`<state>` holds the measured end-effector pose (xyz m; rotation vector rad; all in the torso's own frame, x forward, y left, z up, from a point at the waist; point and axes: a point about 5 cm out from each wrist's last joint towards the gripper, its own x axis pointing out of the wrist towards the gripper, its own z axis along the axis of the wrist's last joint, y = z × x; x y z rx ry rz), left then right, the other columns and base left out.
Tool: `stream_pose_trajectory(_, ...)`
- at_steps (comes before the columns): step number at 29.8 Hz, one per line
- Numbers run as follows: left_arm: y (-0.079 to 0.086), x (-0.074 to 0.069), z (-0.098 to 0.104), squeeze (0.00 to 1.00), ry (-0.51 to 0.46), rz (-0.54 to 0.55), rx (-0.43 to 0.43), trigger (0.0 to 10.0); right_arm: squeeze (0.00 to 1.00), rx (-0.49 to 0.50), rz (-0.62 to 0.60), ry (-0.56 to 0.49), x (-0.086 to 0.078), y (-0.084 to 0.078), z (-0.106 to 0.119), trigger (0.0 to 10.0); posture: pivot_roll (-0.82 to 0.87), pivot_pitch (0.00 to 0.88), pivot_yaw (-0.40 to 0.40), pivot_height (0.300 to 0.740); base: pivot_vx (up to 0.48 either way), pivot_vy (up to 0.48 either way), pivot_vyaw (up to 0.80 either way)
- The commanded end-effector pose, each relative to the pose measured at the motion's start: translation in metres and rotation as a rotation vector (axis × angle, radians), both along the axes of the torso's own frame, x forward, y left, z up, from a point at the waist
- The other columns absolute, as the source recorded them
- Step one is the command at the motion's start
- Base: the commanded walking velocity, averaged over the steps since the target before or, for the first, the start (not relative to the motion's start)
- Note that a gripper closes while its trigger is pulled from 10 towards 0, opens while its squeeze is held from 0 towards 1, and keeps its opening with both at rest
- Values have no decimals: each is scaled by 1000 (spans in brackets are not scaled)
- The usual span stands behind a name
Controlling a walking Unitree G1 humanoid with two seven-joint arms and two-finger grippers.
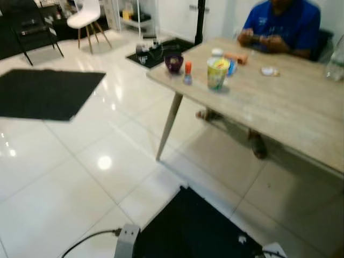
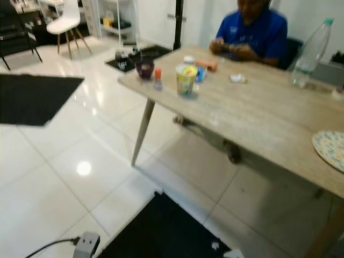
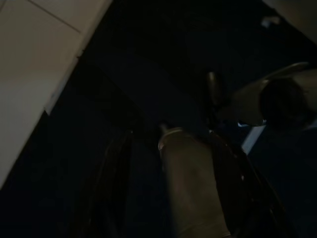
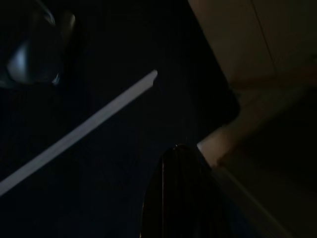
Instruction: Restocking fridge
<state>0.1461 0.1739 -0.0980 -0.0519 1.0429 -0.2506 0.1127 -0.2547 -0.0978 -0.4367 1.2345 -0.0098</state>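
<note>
In the left eye view a light wooden bench stands on a glossy white tile floor, and near its corner there are a dark purple bowl, a small bottle with an orange cap just beside it, and a yellow-green cup a little further along the edge. A person in a blue shirt sits at the far side of the bench, with both hands together over the top. A black mat lies on the floor to the left, a white chair stands far behind it, and another black mat is at the lower edge of the picture. The right eye view shows the same scene, a little blurred, and adds a clear water bottle standing upright near the far edge of the bench and a patterned plate at the right edge. No fridge can be made out in these pictures. The left wrist view is very dark; the left hand hangs over a dark surface, its black fingers seem apart with a pale rounded shape between them, but I cannot tell what that shape is or if it is held. The right wrist view is also very dark; both black fingers of the right hand are seen closed together over a dark mat beside pale floor.
</note>
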Motion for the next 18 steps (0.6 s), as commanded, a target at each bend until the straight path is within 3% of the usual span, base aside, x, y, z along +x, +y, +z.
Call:
stream_pose_trajectory(1,0,-3,-1,0,9,0,1,10000,0,-2,6,-8,3,1,1,10000,-23,0,25,740,345,0,0)
stream_pose_trajectory(5,-1,-3,-1,0,10,1,-1,10000,0,-7,15,5,2,0,0,10000,-22,0,25,740,348,0,0)
stream_pose_trajectory(18,0,-3,-1,0,10,6,3,10000,0,13,-7,-2,3,3,0,10000,-21,0,27,740,346,0,-800)
